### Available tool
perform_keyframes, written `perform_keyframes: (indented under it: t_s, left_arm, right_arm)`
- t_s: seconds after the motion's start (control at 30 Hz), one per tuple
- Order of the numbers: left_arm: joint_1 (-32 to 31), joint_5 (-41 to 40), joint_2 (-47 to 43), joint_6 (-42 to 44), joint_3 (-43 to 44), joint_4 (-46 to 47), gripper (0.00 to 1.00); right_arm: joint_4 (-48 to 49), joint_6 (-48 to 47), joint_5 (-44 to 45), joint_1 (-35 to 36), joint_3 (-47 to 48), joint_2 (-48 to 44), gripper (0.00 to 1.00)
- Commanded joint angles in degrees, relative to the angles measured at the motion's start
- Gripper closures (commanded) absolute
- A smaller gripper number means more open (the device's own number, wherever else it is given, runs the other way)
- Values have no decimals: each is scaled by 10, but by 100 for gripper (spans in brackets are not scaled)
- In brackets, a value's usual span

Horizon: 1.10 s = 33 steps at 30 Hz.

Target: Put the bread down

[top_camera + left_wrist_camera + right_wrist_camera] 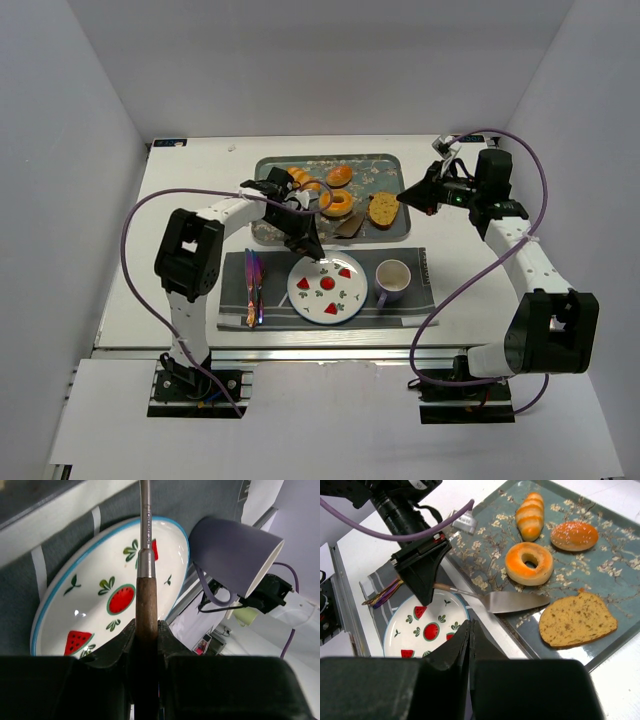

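The bread slice (pixel 383 210) lies flat at the front right of the floral tray (pixel 380 170); it also shows in the right wrist view (pixel 577 619). My left gripper (pixel 305 240) is shut on the wooden handle of a spatula (pixel 146 605), above the far edge of the watermelon plate (pixel 345 300). The spatula's metal blade (pixel 517 601) rests on the tray's front edge, just left of the bread, not under it. My right gripper (pixel 405 198) is shut and empty, hovering to the right of the bread; its closed tips (pixel 471 625) show in the right wrist view.
The tray also holds a ring donut (pixel 337 203), a sesame bun (pixel 339 175) and a striped roll (pixel 303 180). A purple mug (pixel 392 280) stands right of the plate on the grey placemat (pixel 230 290). Iridescent cutlery (pixel 253 285) lies left of the plate.
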Motion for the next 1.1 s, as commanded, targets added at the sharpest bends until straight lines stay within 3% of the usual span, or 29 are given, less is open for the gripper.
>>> perform_keyframes:
  t_s: [0.0,0.23,0.67,0.9,1.07]
  left_arm:
    - [0,-18,7,-19,27,-7,100]
    - [5,-48,28,-35,52,-20,100]
    - [38,-175,3,-36,41,-35,100]
    - [38,-168,7,-24,36,19,100]
    - [38,-117,-28,19,-18,82,100]
  right_arm:
    - [22,11,-8,-5,-9,-13,98]
    - [41,20,-14,-7,-11,-11,98]
    - [56,31,-21,-10,-14,-9,98]
    - [57,31,-23,-10,-18,-9,98]
    - [52,27,-22,-11,-26,-15,97]
